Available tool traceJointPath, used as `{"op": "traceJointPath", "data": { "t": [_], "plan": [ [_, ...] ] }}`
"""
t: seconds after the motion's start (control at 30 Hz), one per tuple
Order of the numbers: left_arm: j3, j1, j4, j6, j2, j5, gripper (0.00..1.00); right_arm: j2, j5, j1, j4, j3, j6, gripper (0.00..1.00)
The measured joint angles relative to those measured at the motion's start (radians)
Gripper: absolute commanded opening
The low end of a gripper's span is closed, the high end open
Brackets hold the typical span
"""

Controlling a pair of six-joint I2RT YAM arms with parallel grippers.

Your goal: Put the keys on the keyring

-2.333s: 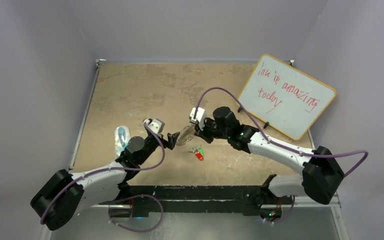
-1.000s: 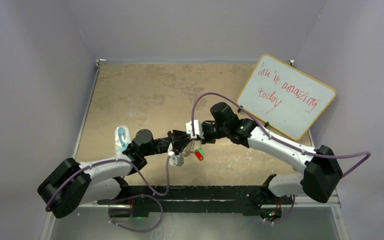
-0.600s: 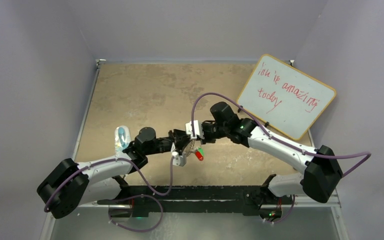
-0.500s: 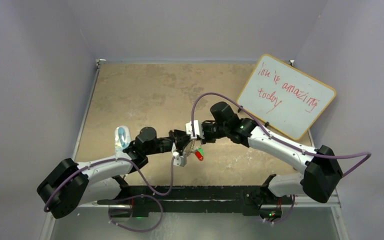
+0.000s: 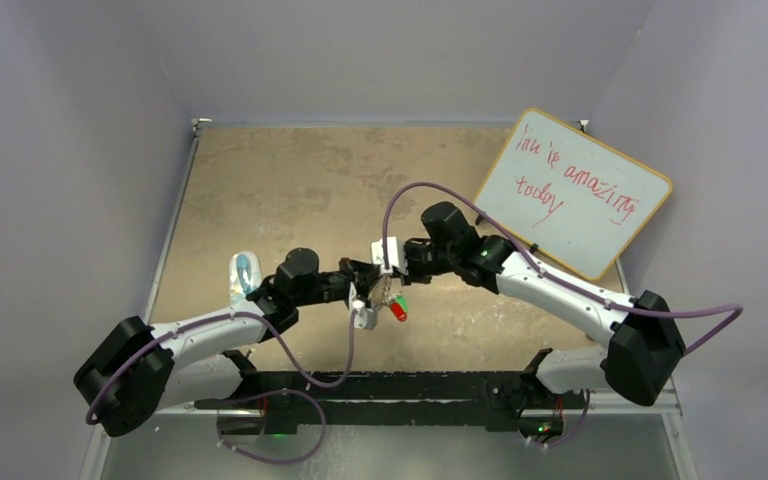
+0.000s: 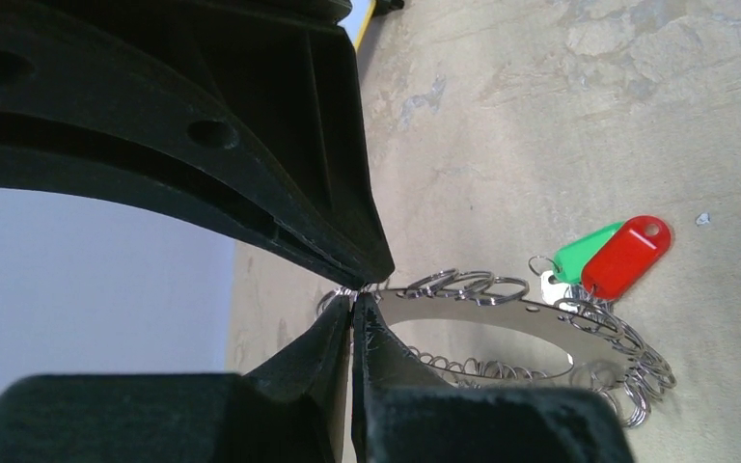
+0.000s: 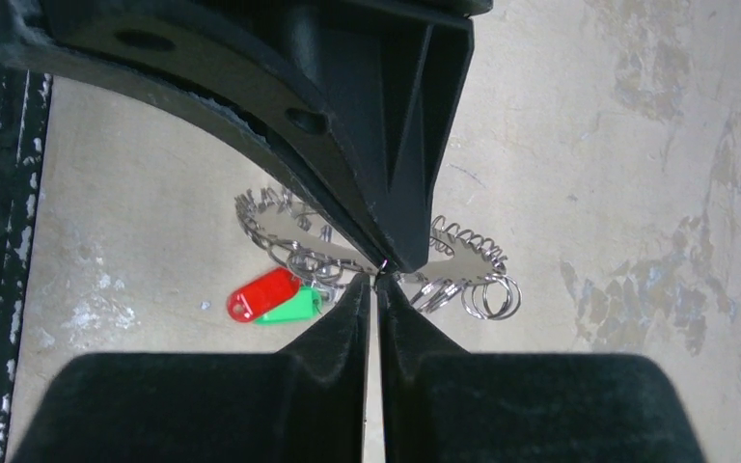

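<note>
The keyring (image 5: 381,291) is a flat silvery ring fringed with small wire loops, and both grippers hold it well above the table. My left gripper (image 6: 355,295) is shut on its looped rim, with the ring's body (image 6: 502,314) stretching to the right. My right gripper (image 7: 378,280) is shut on the rim at another spot, and the ring (image 7: 465,257) shows either side of its fingers. The keys, one red-headed (image 6: 627,256) and one green-headed (image 6: 581,258), lie on the table below the raised ring. They also show from above (image 5: 398,312) and in the right wrist view (image 7: 262,292). They are not hooked on.
A whiteboard (image 5: 572,192) with red writing leans at the back right. A clear bluish plastic object (image 5: 243,276) lies beside the left arm. A black strip (image 5: 400,385) runs along the table's near edge.
My left gripper has edged right and shut on the keyring's rim. The right gripper has turned a little, and the keys have stayed where they were.
</note>
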Motion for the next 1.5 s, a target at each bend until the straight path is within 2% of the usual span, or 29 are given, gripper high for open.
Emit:
{"op": "traceJointPath", "data": {
  "t": [0.07, 0.13, 0.23, 0.33, 0.43, 0.57, 0.77, 0.93, 1.3, 1.5],
  "plan": [
    [0.003, 0.0, -0.006, -0.015, 0.0, -0.013, 0.0, 0.0, 0.011, 0.0, 0.015, 0.0, 0.031, 0.48],
    [0.003, 0.0, -0.009, -0.046, 0.0, -0.034, 0.0, -0.003, 0.019, 0.001, 0.05, 0.0, 0.063, 0.61],
    [0.003, 0.0, -0.001, -0.098, 0.0, -0.052, 0.0, -0.024, 0.048, 0.002, 0.128, -0.012, 0.102, 0.71],
    [0.003, -0.001, 0.016, -0.173, 0.001, -0.071, 0.0, -0.069, 0.09, 0.002, 0.22, -0.053, 0.13, 0.73],
    [-0.002, -0.001, 0.053, -0.246, 0.003, -0.087, 0.0, -0.117, 0.132, 0.0, 0.317, -0.117, 0.148, 0.72],
    [-0.053, -0.001, 0.163, -0.358, 0.003, -0.116, 0.0, -0.167, 0.172, -0.006, 0.425, -0.215, 0.164, 0.67],
    [-0.111, -0.001, 0.283, -0.514, 0.003, -0.139, 0.0, -0.182, 0.169, -0.027, 0.553, -0.306, 0.193, 0.51],
    [-0.138, -0.001, 0.353, -0.621, 0.003, -0.155, 0.0, -0.181, 0.136, -0.041, 0.6, -0.335, 0.197, 0.31],
    [-0.171, 0.005, 0.465, -0.739, 0.016, -0.166, 0.0, -0.132, -0.015, -0.055, 0.638, -0.338, 0.163, 0.35],
    [-0.175, 0.047, 0.493, -0.821, 0.026, -0.16, 0.0, -0.091, -0.051, -0.069, 0.628, -0.329, 0.138, 0.36]
  ]
}}
